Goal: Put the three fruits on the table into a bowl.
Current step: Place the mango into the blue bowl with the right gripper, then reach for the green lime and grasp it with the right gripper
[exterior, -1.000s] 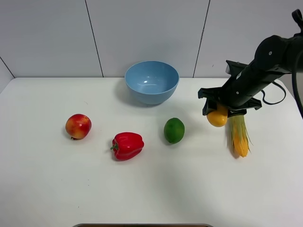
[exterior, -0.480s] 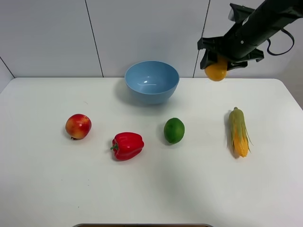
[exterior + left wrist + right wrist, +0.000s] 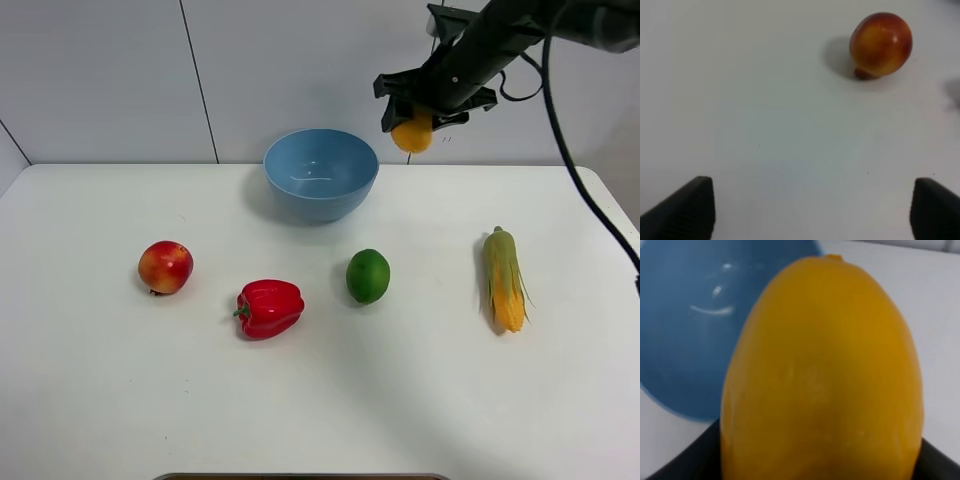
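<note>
White table (image 3: 300, 400), blue bowl (image 3: 322, 195); R fingers (image 3: 388, 112) round mango (image 3: 411, 133) up by bowl; L fingers (image 3: 687, 210) wide apart.

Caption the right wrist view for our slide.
Gripped mango fills the frame, light-blue bowl on the table beyond.

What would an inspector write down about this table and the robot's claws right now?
Surface: white table, no spills seen.
Job's things: blue bowl empty; mango held in the air beside the bowl, not in it; lime and red-yellow fruit lie on the table.
Clutter: red pepper between those two fruits; corn cob at the right.
Grippers: right gripper shut on the mango; left gripper open, holding nothing.
Cables: black cable hangs off the right arm, above the table.
Surroundings: white panelled wall; nothing else seen.
</note>
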`<state>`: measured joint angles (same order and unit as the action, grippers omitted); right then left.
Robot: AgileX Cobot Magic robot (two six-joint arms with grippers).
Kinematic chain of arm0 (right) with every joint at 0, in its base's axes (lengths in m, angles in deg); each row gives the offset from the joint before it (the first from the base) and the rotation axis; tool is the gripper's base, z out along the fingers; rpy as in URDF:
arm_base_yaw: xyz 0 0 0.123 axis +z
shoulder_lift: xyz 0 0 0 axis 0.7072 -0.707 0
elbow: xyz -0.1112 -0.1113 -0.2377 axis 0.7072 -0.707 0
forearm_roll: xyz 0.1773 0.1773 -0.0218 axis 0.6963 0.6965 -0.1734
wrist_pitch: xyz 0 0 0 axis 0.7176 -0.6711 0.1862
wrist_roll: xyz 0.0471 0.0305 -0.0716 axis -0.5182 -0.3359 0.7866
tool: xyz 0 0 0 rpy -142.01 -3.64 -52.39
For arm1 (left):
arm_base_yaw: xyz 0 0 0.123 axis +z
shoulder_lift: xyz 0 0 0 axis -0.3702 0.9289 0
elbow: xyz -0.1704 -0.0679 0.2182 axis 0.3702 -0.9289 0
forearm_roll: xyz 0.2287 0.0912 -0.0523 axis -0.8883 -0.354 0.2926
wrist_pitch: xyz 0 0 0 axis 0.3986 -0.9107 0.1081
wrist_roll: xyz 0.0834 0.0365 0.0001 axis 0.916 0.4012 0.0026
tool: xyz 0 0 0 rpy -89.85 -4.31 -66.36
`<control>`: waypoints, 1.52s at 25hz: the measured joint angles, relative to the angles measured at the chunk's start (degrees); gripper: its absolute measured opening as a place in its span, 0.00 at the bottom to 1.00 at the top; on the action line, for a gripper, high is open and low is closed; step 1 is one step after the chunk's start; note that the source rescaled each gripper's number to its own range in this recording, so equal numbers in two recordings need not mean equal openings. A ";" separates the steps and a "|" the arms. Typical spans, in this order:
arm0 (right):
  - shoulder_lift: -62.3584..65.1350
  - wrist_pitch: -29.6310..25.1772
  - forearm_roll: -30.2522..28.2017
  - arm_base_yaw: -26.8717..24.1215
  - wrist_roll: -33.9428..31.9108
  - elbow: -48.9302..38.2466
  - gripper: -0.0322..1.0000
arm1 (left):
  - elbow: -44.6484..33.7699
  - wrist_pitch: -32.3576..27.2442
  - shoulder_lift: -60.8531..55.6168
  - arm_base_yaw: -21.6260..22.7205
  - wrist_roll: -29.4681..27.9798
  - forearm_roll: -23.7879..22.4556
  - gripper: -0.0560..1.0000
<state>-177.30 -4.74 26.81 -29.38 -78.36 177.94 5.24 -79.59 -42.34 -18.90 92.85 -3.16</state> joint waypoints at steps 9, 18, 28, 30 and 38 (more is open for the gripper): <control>-12.14 2.39 2.96 3.56 4.19 10.29 0.03 | 0.00 0.00 0.00 0.00 0.00 0.00 0.21; -18.68 6.36 3.73 5.68 4.55 14.61 0.03 | 0.00 0.00 0.00 0.00 0.00 0.00 0.20; -19.23 7.27 3.80 5.97 4.55 14.67 0.05 | 0.00 0.00 0.00 0.00 0.00 0.00 0.20; -19.23 7.27 3.80 5.97 4.37 14.67 0.18 | 0.00 0.00 0.00 0.00 0.00 0.00 0.21; -19.23 7.22 3.80 5.97 4.37 14.67 0.39 | 0.00 0.00 0.00 0.00 0.00 0.00 0.21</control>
<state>-196.53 2.48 30.61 -23.41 -73.99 192.61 5.24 -79.59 -42.34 -18.90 92.85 -3.16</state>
